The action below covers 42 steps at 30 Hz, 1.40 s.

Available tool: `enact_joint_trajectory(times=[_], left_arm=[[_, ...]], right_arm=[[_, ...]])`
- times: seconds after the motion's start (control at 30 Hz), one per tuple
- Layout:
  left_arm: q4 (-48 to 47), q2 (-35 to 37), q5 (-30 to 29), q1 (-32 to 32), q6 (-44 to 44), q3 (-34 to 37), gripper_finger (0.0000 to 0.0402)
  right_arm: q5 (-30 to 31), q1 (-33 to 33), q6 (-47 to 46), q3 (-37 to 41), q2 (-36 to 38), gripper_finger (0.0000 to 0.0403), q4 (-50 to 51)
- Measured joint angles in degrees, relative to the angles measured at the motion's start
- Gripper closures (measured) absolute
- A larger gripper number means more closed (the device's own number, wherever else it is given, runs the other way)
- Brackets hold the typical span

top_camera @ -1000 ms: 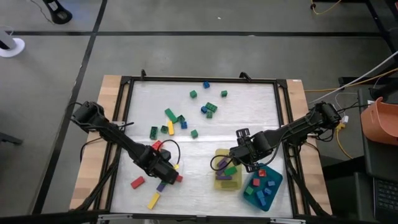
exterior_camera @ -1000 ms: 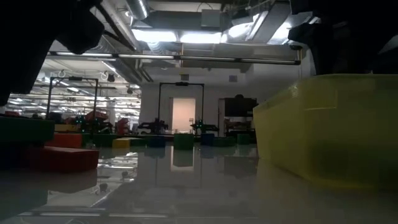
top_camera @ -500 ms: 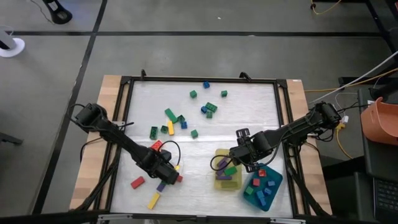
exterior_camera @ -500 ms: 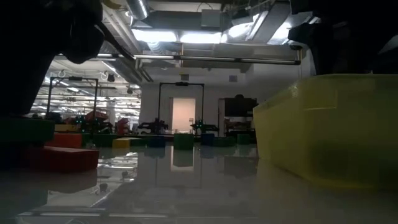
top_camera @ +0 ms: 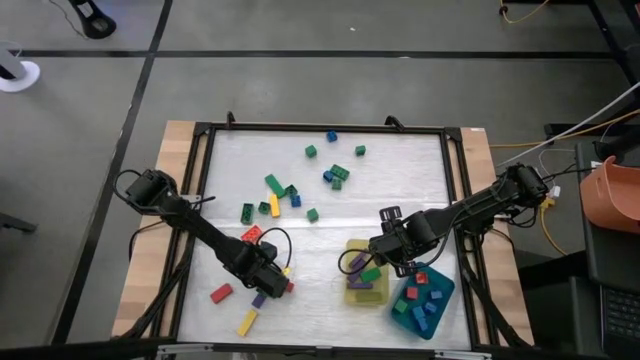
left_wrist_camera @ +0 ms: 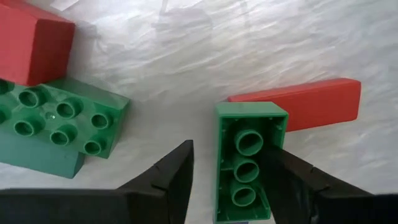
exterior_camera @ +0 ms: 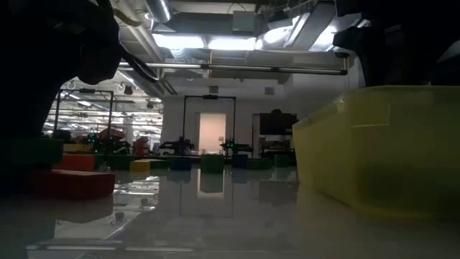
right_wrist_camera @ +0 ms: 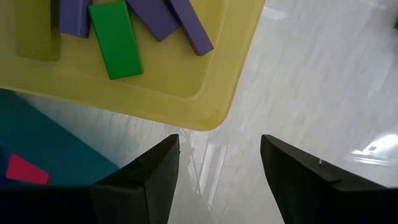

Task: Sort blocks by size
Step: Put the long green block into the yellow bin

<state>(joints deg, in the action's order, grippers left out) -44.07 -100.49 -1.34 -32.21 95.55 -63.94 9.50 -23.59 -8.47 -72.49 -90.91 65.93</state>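
Straddling a green brick [left_wrist_camera: 249, 158] that lies studs-down with its hollow underside showing, the left gripper [left_wrist_camera: 230, 180] has its fingers [left_wrist_camera: 165, 177] spread fairly wide: one finger touches the brick's side while the other stands clear of it, so the brick is not clamped. A long red brick [left_wrist_camera: 311, 102] lies just behind the green one, touching it, and a larger green studded brick [left_wrist_camera: 59, 127] and another red brick [left_wrist_camera: 31, 40] sit nearby. From above, this gripper [top_camera: 262, 272] is low over the surface near its front-left part. The right gripper [right_wrist_camera: 214, 168] hovers with fingers [right_wrist_camera: 155, 168] wide apart and empty, at the edge of the yellow tray [right_wrist_camera: 186, 93], beside the teal tray [top_camera: 440, 290]. More loose blocks [top_camera: 335, 175] lie scattered toward the surface's far edge.
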Motion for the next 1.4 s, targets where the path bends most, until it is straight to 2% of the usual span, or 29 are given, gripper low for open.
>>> enact_joint_trajectory(times=[0.23,0.43,0.7,0.83,1.03,1.2,1.3,1.4], left_arm=[[-0.05,0.02,0.03,0.27,-2.51,-0.06,0.0340],[-0.04,0.59,0.16,1.70,-4.86,0.02,0.0343],[1.84,5.40,-0.60,5.33,-10.65,-0.46,0.0343],[13.56,6.37,-6.79,7.65,-16.52,-0.66,0.0339],[39.73,2.64,-15.98,11.89,-35.39,-0.66,0.0339],[59.72,-3.68,-16.22,15.18,-49.09,-0.68,0.0320],[66.67,-7.00,-14.65,16.20,-55.76,-0.68,0.0303],[68.75,-9.08,-13.01,16.75,-60.21,-0.68,0.0283]], right_arm=[[-0.02,0.00,0.00,0.00,0.00,0.0178,0.00],[-0.02,0.00,-0.02,0.00,0.00,0.0178,0.00],[-0.04,0.00,0.00,0.00,0.00,0.0178,-0.49],[0.00,0.00,0.00,0.00,0.00,0.0178,-3.03],[0.02,-0.01,0.51,0.00,0.00,0.0178,-7.76],[0.04,-0.02,1.46,0.00,0.00,0.0178,-8.38],[0.04,-0.02,1.46,0.00,0.00,0.0178,-8.33],[0.02,-0.02,1.44,0.00,0.00,0.0178,-8.28]])
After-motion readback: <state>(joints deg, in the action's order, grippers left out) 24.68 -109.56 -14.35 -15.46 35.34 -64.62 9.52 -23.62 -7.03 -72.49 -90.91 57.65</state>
